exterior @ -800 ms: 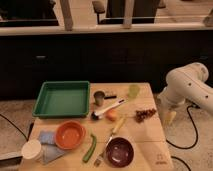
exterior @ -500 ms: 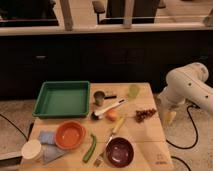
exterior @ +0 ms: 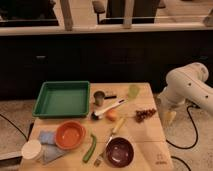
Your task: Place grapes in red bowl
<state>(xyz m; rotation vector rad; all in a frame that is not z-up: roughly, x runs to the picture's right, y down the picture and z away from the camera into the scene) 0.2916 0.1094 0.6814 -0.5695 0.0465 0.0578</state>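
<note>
A small dark reddish-purple bunch of grapes (exterior: pixel 145 114) lies on the wooden table (exterior: pixel 150 145), near its right edge. The red bowl (exterior: pixel 69 135), orange-red and empty, sits at the front left. My gripper (exterior: pixel 169 117) hangs just past the table's right edge, pointing down, a short way right of the grapes and not touching them. It is open and holds nothing. The white arm (exterior: pixel 189 89) rises behind it on the right.
A green tray (exterior: pixel 62 98) sits at the back left. Mid-table are a metal cup (exterior: pixel 99 97), a white brush (exterior: pixel 112 106), a small orange fruit (exterior: pixel 112 115) and a pale green cup (exterior: pixel 133 91). A dark purple bowl (exterior: pixel 120 151), a green pod (exterior: pixel 90 148) and a white container (exterior: pixel 32 150) stand in front.
</note>
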